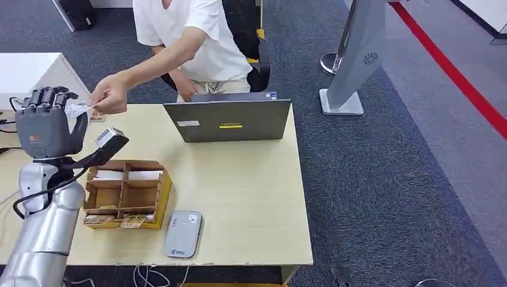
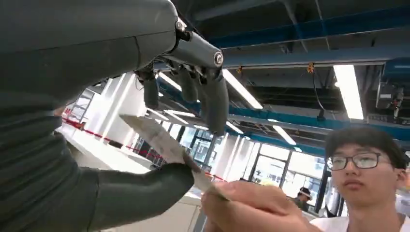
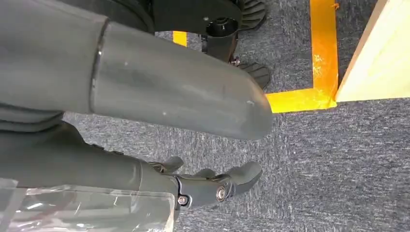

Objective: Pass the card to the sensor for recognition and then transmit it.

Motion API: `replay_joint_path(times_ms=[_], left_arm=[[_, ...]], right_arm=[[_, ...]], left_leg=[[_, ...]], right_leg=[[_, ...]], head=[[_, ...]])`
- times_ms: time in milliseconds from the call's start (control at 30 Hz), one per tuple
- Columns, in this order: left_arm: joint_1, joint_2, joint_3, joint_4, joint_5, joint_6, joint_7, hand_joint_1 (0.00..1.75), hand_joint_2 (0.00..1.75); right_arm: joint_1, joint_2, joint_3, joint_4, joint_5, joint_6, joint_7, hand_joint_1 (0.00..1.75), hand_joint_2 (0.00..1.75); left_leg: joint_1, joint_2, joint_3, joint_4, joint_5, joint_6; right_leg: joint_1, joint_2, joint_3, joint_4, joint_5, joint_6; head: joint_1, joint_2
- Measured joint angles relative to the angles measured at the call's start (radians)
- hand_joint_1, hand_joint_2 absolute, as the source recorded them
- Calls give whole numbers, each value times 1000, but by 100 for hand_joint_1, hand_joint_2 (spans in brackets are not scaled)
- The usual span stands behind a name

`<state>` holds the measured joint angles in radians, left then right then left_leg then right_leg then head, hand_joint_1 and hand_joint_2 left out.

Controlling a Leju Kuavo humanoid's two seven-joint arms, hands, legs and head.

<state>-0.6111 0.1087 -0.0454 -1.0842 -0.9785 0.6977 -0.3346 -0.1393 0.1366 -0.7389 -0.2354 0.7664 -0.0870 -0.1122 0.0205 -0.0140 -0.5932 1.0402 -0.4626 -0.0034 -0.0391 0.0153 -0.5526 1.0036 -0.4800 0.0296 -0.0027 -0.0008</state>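
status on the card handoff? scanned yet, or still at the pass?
At the pass. Left hand is raised with the card between thumb and fingers, and the person's hand is pinching the card's other end. Whether the scan happened can't be told from these views; the scanner sits near the table's front edge. Left: the person letting go. Right hand hangs over the carpet, holding nothing.
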Motion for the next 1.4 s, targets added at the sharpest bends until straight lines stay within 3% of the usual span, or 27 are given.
replay_joint_path(times_ms=[433, 467, 533, 567, 1067, 1400], left_arm=[[-1, 9, -27, -11, 23, 0, 2, 175, 175], [-1, 10, -28, -11, 23, 0, 2, 175, 0], [-1, 12, -28, -14, 23, 0, 2, 175, 0], [-1, 13, -28, -14, 23, 0, 2, 175, 175], [49, 10, -58, -66, -3, 0, 30, 175, 175], [279, 7, -147, -339, -32, 1, 64, 175, 175]], right_arm=[[0, 0, 2, 0, -3, -3, 5, 0, 0], [0, 0, 3, 0, -3, -4, 6, 0, 0], [0, 0, 3, 0, -3, -5, 6, 0, 0], [0, 0, 3, 0, -3, -5, 6, 0, 0], [7, 0, 17, 0, -11, -19, 7, 0, 0], [28, 0, 16, 0, -36, -31, -11, 0, 0]], left_leg=[[0, 0, 0, 0, 0, 0], [0, 0, 0, 0, 0, 0], [0, 0, 0, 0, 0, 0], [0, 0, 0, 0, 0, 0], [0, 0, 0, 0, 0, 0], [0, 1, -3, 0, -1, 0]], right_leg=[[0, 0, -1, 0, 0, 0], [0, 0, 0, 0, 0, 0], [0, 0, -1, 0, 0, 0], [0, 0, -1, 0, 0, 0], [0, 0, -1, 0, 0, 0], [0, 1, -4, 0, 0, 0]], head=[[0, 0], [0, 0], [0, 0], [0, 0], [0, 0], [0, 0]])
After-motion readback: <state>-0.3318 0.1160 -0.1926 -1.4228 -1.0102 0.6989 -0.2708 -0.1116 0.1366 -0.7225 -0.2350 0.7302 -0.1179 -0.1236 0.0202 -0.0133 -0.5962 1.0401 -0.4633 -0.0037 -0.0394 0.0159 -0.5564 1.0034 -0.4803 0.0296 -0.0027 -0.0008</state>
